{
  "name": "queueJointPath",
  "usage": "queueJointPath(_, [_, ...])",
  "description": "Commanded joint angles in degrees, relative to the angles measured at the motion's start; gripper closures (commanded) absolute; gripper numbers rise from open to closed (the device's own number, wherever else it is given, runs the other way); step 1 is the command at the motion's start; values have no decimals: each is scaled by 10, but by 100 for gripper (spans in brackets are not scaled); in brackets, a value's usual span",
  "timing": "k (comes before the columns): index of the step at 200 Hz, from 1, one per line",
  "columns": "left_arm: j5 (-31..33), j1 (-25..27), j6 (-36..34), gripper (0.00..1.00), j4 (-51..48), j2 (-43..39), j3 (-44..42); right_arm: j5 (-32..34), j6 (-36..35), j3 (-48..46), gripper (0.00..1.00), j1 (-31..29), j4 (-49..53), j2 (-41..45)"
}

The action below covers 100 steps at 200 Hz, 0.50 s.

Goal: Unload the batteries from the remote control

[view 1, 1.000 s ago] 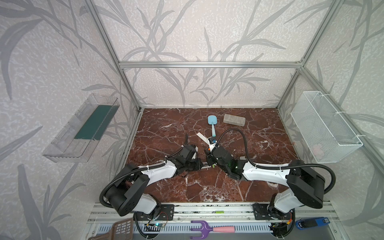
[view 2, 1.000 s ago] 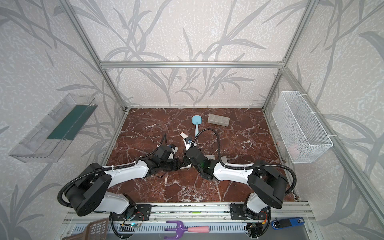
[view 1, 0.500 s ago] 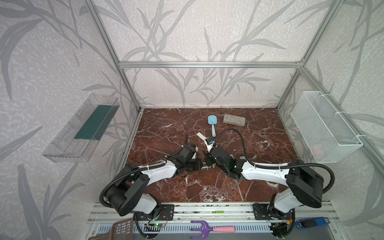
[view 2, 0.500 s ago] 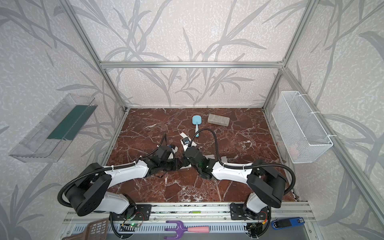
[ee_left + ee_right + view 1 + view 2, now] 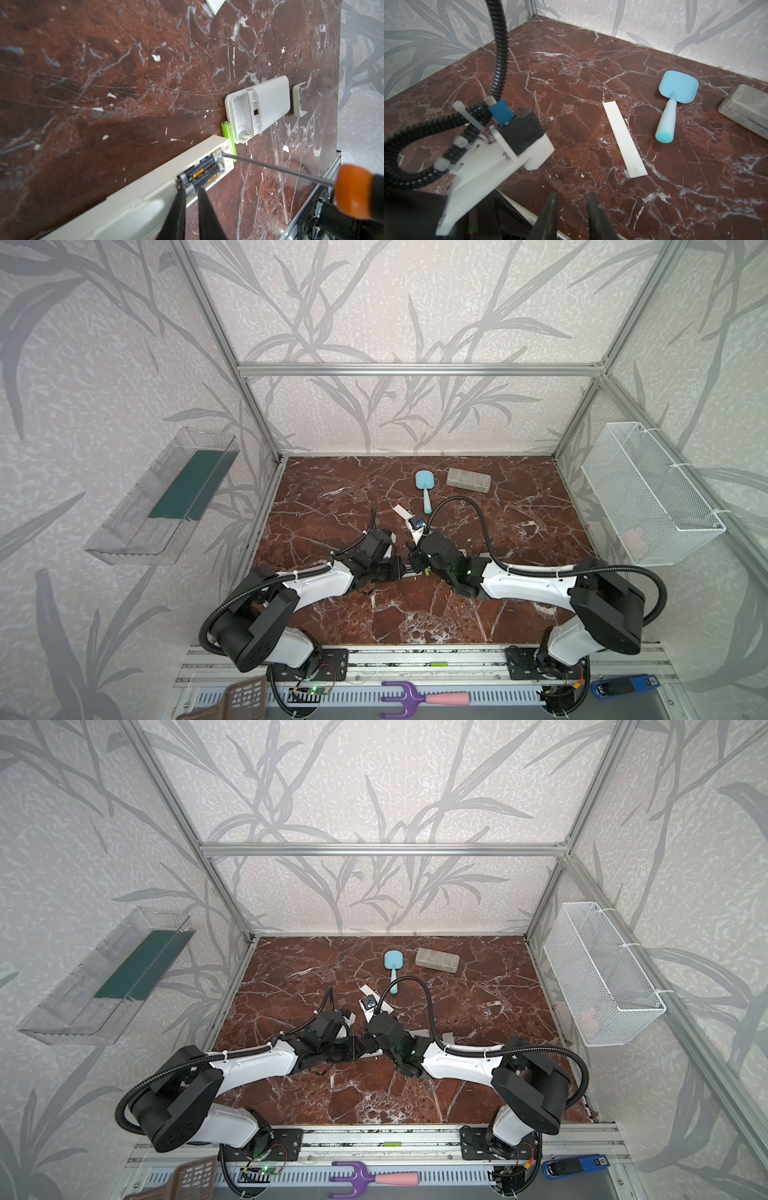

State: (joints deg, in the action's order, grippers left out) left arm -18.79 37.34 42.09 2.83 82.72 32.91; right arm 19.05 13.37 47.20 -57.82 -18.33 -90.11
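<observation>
Barely anything differs from a second ago: the right arm sits a touch closer to the left one, and the left arm and loose items are where they were.

Left wrist view only: long remote (image 5: 135,199) lies on the marble table (image 5: 104,83), compartment open, two black batteries (image 5: 203,168) side by side inside. One lime-green battery (image 5: 227,135) lies on the table, wedged between the long remote's end and the small remote (image 5: 268,99), whose bay is empty; its curved cover (image 5: 299,99) lies just beside it. Left gripper (image 5: 190,190) is narrow, pinching the long remote's compartment wall beside the batteries. Screwdriver (image 5: 351,190) is tilted off the table, tip against the end of one black battery.

Right gripper (image 5: 573,195) is narrow and carries the screwdriver, but its own wrist view does not show the grip. That view alone gives close looks at the white strip (image 5: 625,139), blue scoop (image 5: 675,104) and grey case (image 5: 745,108), all apart from each other.

Both top views show the grippers nearly meeting mid-table, with the compartment hidden beneath them.
</observation>
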Motion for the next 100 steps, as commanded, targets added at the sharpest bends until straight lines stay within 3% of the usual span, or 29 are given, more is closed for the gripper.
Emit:
queueJointPath(1, [17, 1, -2, 83, -92, 29, -19, 2, -4, 13, 100, -4, 14, -10])
queueJointPath(46, [20, 2, 0, 82, -96, 25, -17, 3, 19, 3, 100, -4, 30, -11])
queueJointPath(100, [15, 0, 32, 66, -88, -4, -18, 21, 86, -56, 100, 2, -7, -11])
